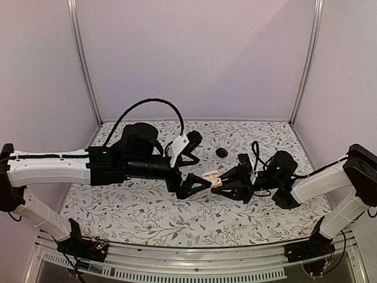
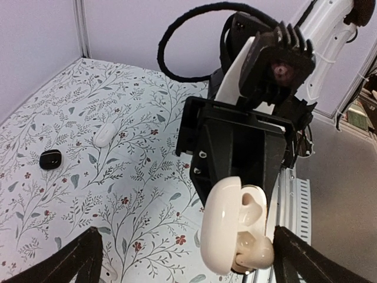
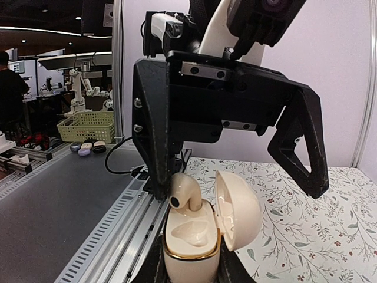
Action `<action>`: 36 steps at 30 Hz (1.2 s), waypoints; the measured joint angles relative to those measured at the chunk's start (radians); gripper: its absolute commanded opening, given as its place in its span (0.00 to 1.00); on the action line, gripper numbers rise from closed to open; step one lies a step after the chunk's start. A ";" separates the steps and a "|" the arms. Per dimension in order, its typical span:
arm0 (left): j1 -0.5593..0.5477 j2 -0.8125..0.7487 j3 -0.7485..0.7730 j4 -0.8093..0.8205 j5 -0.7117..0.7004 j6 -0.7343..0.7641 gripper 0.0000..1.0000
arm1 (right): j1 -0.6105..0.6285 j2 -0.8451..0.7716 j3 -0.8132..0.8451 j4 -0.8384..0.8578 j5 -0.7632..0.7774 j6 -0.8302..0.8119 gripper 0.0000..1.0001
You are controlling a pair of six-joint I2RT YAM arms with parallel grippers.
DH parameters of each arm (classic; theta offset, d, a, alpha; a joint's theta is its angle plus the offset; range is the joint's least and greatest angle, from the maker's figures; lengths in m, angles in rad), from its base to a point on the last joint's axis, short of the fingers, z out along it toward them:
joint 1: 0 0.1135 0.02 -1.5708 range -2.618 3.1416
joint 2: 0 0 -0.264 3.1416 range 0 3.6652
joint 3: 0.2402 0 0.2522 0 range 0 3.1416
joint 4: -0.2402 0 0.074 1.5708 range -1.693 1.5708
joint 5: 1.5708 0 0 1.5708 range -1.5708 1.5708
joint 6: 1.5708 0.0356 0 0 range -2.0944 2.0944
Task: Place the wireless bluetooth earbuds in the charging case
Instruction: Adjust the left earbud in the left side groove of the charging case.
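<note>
- My right gripper (image 1: 224, 180) is clamped tight on the base of the cream charging case (image 3: 191, 247). It holds the case in the air at mid-frame of the top view, above the floral table (image 1: 147, 221).
- In the right wrist view the lid is swung open to the right. One cream earbud (image 3: 185, 191) stands in the left well, poking up above the gold rim rather than sitting flush.
- My left gripper (image 2: 186, 231) faces the case with its jaws spread as wide as they go and has hold of nothing. Its two black fingers straddle the case.
- Clearances in the right wrist view: the finger at frame left sits just behind the earbud, very close. The finger at frame right stands apart from the lid's edge, with patterned cloth showing in the gap.
- In the top view the two wrists nearly meet nose to nose, so there is little room between them. Open patterned cloth runs below them toward the near metal rail (image 1: 194, 259) and leftward under my left forearm.
- A small black rounded piece (image 1: 221, 152) lies on the table just above the grippers in the top view, apart from both.
- The left wrist view shows a small white piece (image 2: 105, 134) up and right of the black one. I cannot tell whether either is a bud or a case.
- The back wall's edge and both side panels are well apart from the wrists.
</note>
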 measured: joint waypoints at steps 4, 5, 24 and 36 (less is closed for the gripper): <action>0.000 0.005 0.001 -0.002 -0.014 -0.010 1.00 | 0.001 0.000 0.000 0.000 0.000 0.000 0.00; 0.000 0.005 0.001 -0.001 -0.015 -0.012 1.00 | 0.001 0.000 0.000 0.000 0.000 0.000 0.00; 0.002 0.005 -0.069 0.099 0.018 -0.103 1.00 | 0.007 -0.019 -0.029 0.018 0.006 0.008 0.00; 0.010 0.013 -0.074 0.126 0.024 -0.172 1.00 | 0.007 -0.024 -0.037 0.055 0.014 0.024 0.00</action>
